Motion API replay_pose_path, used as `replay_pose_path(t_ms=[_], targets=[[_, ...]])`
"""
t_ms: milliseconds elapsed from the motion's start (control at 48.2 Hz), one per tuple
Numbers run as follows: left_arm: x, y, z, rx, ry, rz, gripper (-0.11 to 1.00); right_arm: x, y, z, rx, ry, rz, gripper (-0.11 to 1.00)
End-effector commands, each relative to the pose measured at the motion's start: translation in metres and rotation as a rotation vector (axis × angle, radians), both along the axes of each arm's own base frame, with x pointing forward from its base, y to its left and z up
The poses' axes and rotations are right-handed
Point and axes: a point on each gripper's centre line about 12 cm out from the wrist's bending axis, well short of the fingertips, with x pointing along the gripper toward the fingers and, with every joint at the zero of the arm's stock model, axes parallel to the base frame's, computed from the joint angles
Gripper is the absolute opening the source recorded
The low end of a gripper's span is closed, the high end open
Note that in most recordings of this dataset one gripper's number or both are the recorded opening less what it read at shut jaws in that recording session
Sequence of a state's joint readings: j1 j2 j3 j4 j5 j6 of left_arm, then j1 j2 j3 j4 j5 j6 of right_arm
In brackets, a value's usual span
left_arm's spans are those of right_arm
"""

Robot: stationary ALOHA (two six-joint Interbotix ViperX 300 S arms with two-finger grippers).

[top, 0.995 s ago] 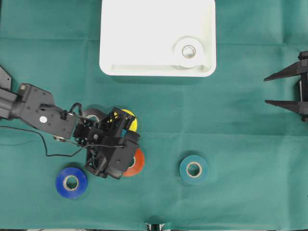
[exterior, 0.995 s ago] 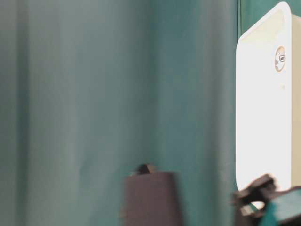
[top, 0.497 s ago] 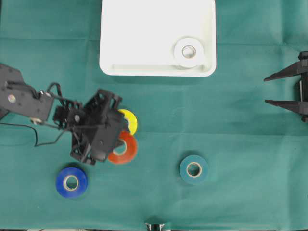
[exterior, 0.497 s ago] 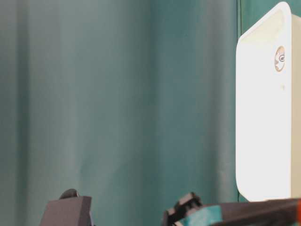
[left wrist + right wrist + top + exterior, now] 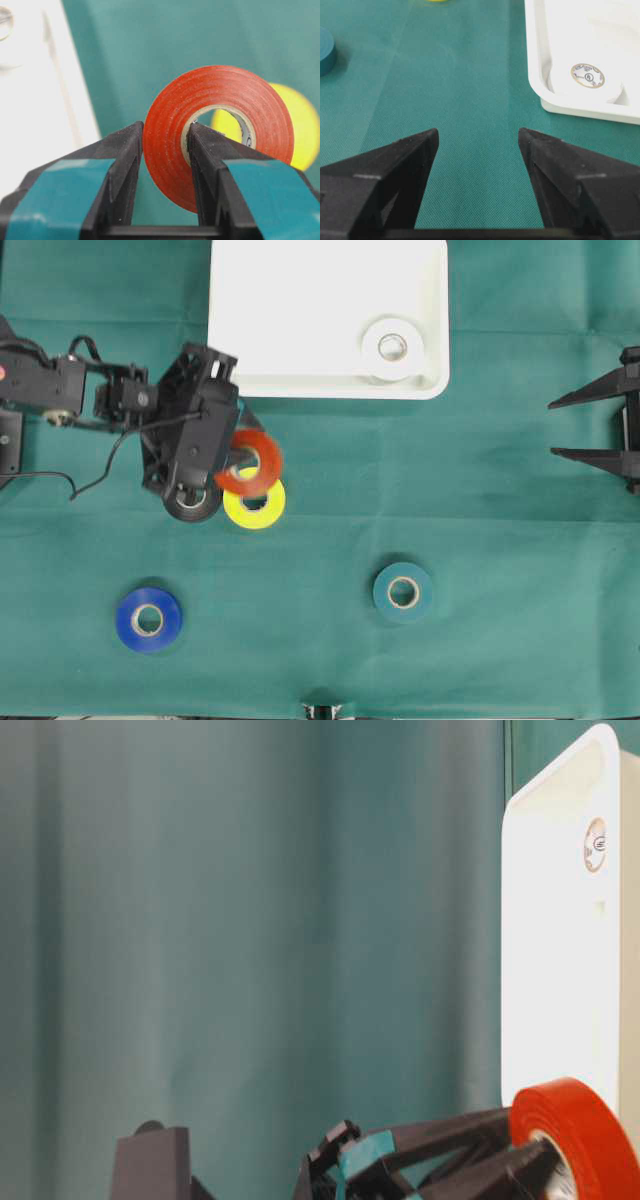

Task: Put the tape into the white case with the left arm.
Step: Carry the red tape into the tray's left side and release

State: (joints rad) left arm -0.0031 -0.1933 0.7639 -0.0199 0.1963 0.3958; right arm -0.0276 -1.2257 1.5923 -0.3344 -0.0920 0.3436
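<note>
Lifted off the table and swung toward white case (image 5: 300, 310): red tape (image 5: 217, 127) clamped in left gripper (image 5: 162, 165), case just ahead; right gripper (image 5: 477, 137) gaping, idle.

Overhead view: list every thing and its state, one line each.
left gripper: shut on the red tape.
red tape: held off the cloth.
white case: holds the white tape.
yellow tape: flat.
blue tape: flat.
teal tape: flat.
right gripper: open, empty.
</note>
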Motion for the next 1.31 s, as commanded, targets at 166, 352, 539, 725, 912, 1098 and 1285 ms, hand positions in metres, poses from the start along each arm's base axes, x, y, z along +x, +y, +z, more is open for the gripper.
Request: replay_pose_path(t_ms=[166, 352, 539, 725, 912, 1098, 1285], targets=[[0.001, 0.054, 0.009, 0.037, -0.037, 0.127, 0.27, 0.002, 0.0, 0.005, 0.002, -0.016, 0.003, 0.98], [0.0, 0.087, 0.004, 0.044, -0.046, 0.218, 0.27, 0.002, 0.0, 0.005, 0.002, -0.015, 0.001, 0.98], [0.0, 0.119, -0.006, 0.047, -0.044, 0.304, 0.27, 0.002, 0.0, 0.004, 0.002, -0.013, 0.002, 0.98], [0.001, 0.144, -0.024, 0.04, -0.008, 0.367, 0.27, 0.002, 0.0, 0.005, 0.001, -0.015, 0.003, 0.98], [0.007, 0.152, -0.035, 0.037, 0.015, 0.38, 0.27, 0.002, 0.0, 0.005, 0.002, -0.015, 0.001, 0.98], [0.009, 0.152, -0.039, 0.034, 0.024, 0.379, 0.27, 0.002, 0.0, 0.005, 0.002, -0.016, 0.003, 0.98], [0.007, 0.151, -0.041, 0.032, 0.029, 0.379, 0.27, 0.002, 0.0, 0.005, 0.002, -0.015, 0.002, 0.98]])
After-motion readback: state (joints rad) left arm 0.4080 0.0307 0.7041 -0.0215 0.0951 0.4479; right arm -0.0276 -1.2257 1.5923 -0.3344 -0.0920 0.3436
